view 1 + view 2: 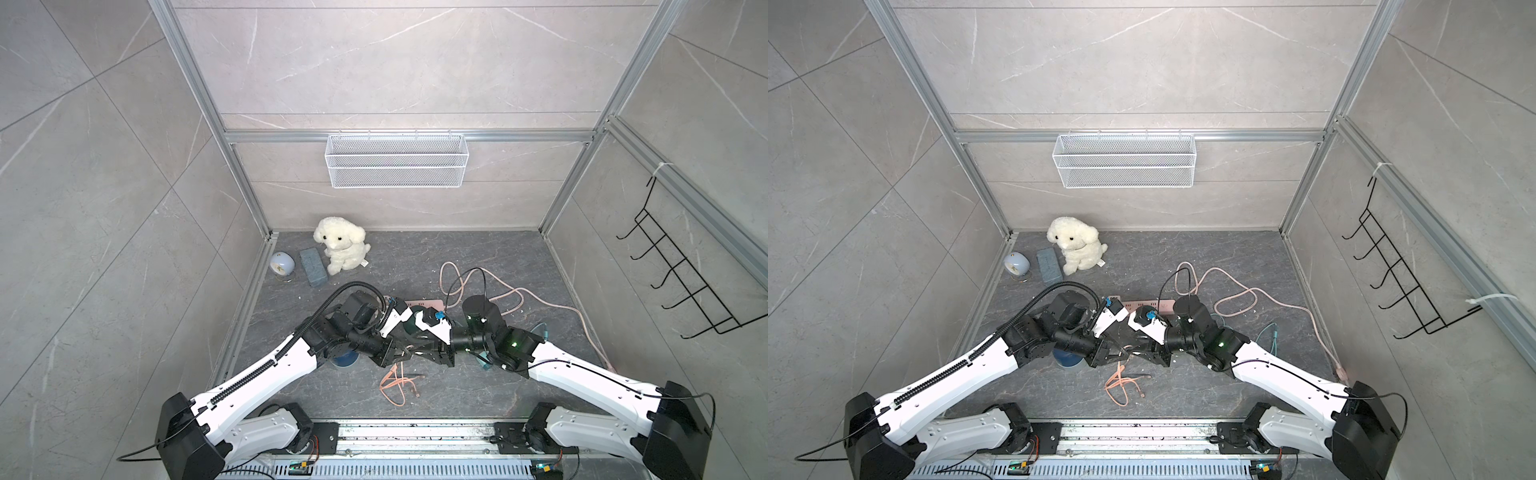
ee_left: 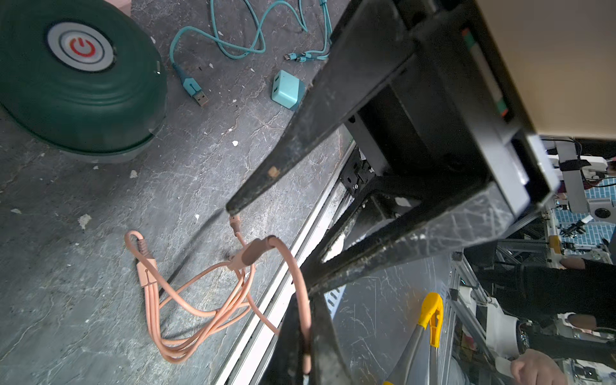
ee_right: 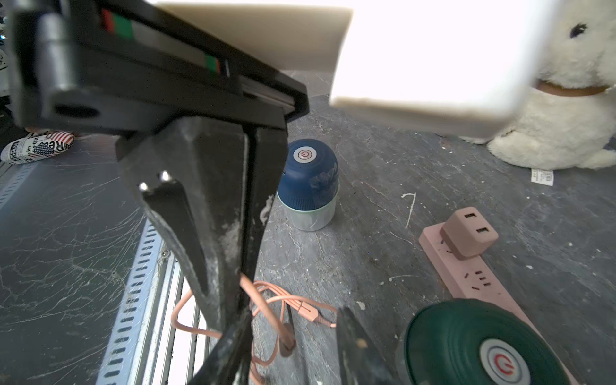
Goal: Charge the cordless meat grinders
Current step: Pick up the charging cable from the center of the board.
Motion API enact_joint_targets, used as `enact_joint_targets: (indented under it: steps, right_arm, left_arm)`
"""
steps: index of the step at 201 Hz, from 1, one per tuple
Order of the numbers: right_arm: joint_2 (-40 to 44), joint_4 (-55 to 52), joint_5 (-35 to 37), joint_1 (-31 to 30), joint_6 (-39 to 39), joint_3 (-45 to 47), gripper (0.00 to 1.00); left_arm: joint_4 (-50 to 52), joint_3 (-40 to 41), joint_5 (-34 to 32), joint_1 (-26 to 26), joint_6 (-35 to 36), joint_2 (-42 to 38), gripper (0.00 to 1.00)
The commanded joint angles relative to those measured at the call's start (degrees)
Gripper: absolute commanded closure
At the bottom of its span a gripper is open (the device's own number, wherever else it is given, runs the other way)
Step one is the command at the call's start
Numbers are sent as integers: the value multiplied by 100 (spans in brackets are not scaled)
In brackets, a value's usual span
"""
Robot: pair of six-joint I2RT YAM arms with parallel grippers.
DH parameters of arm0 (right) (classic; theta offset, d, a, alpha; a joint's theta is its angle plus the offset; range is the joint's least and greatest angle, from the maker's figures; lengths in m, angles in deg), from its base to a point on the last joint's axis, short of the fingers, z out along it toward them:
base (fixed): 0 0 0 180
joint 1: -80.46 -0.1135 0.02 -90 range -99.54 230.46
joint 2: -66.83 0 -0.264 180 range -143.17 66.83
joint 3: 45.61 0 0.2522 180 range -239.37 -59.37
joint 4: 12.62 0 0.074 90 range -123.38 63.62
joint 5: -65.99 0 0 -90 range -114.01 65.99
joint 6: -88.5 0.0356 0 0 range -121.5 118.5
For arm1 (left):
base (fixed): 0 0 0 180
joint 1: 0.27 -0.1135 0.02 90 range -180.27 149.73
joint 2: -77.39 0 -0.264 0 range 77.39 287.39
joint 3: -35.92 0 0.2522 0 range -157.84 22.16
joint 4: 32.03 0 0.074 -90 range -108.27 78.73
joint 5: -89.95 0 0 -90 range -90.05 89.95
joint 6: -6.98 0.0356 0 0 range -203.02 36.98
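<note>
green grinder (image 3: 480,346) seemingly beside right gripper (image 3: 293,336)

1. Blue grinder (image 3: 308,176): navy dome on a clear base, upright on the tabletop, silver hub with red power symbol on top.
2. Green grinder (image 2: 80,83): dark green ribbed dome, upright, same hub; nothing plugged into it, as far as visible.

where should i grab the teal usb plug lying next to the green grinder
Probably take the teal usb plug by its moulded teal collar, behind the metal tip, from above, claw across its narrow sides: it lies flat on the floor and the tip must stay free.
</note>
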Motion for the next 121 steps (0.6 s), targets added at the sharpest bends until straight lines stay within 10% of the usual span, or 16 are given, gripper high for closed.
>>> enact_joint_targets:
  steps: [1, 121]
  right_arm:
    - [-144, 25, -150, 2, -170, -111, 54]
    - [-557, -408, -403, 26, 16, -500, 89]
  left_arm:
    - [-127, -86, 241, -22, -73, -168, 100]
    - [68, -306, 79, -58, 122, -148, 100]
